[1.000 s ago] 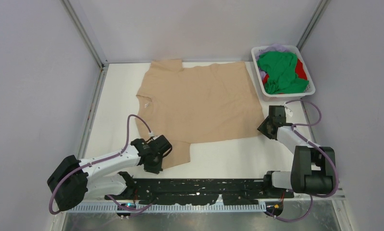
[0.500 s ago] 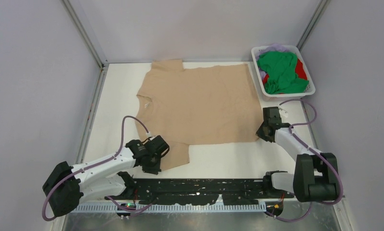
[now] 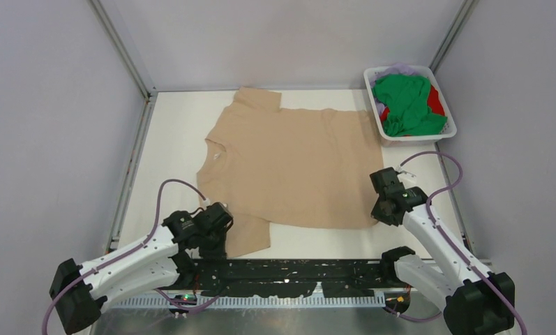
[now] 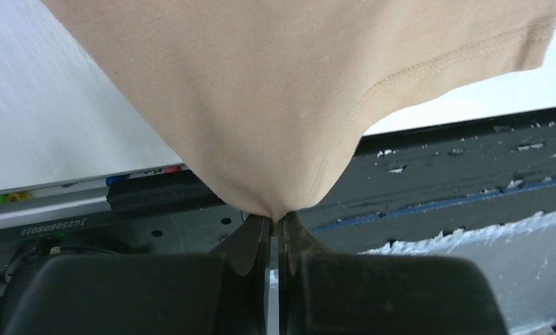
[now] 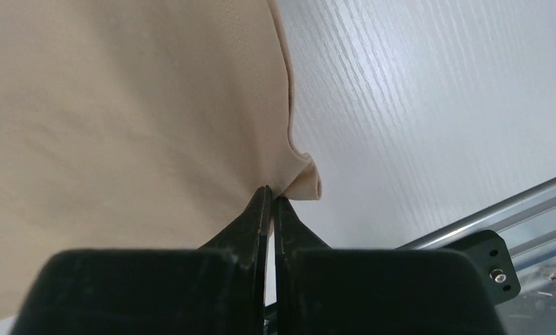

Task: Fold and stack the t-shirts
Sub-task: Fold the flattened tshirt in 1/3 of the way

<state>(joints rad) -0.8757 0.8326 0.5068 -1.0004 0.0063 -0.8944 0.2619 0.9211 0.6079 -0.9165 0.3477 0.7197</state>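
The beige t-shirt (image 3: 289,167) lies spread over the middle of the worktop (image 3: 170,139). The left end effector (image 4: 275,222) pinches its sleeve near the near edge. The right end effector (image 5: 271,197) pinches its hem corner toward the right edge (both lifting the cloth slightly), apparently to keep it taut for folding.

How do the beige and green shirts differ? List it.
The beige shirt lies spread on the table; the green shirt sits crumpled in the basket. The left end effector and right end effector pinch the beige shirt; neither holds the green shirt. Both are cloth.
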